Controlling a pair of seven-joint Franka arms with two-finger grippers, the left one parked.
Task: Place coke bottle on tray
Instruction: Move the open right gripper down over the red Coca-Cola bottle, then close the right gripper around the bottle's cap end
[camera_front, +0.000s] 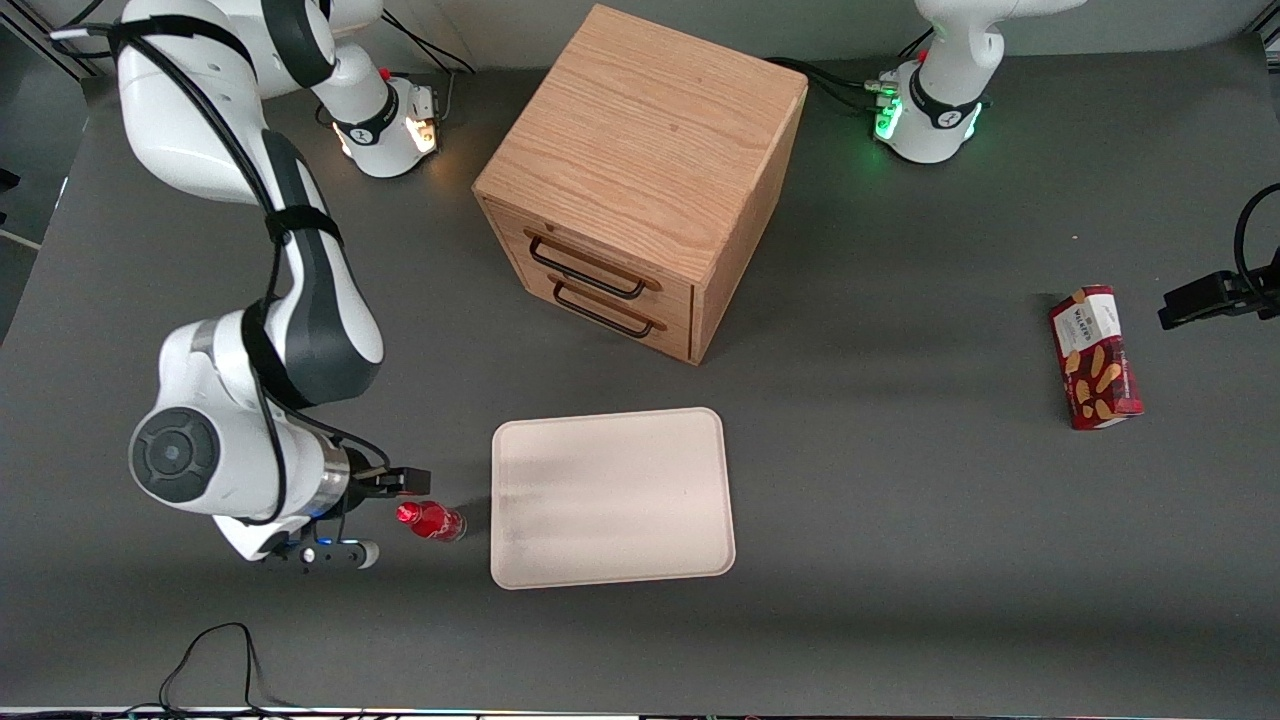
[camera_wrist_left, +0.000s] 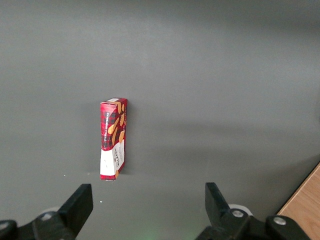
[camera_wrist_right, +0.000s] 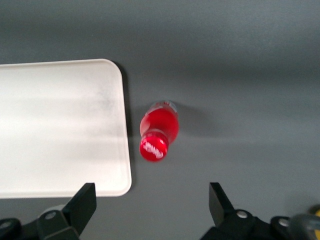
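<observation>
The coke bottle (camera_front: 431, 521), small with a red cap and red label, rests on the grey table just beside the tray's edge that faces the working arm's end. It also shows in the right wrist view (camera_wrist_right: 158, 131), cap toward the camera. The cream tray (camera_front: 612, 497) lies flat and bare in front of the drawer cabinet, nearer the front camera; its rounded corner shows in the right wrist view (camera_wrist_right: 60, 125). My right gripper (camera_front: 335, 530) hangs above the table next to the bottle, away from the tray. It (camera_wrist_right: 151, 207) is open and empty, with the bottle apart from its fingers.
A wooden cabinet (camera_front: 640, 180) with two drawers stands farther from the front camera than the tray. A red biscuit box (camera_front: 1095, 357) lies toward the parked arm's end of the table and shows in the left wrist view (camera_wrist_left: 114, 138). A black cable (camera_front: 215, 665) loops at the table's near edge.
</observation>
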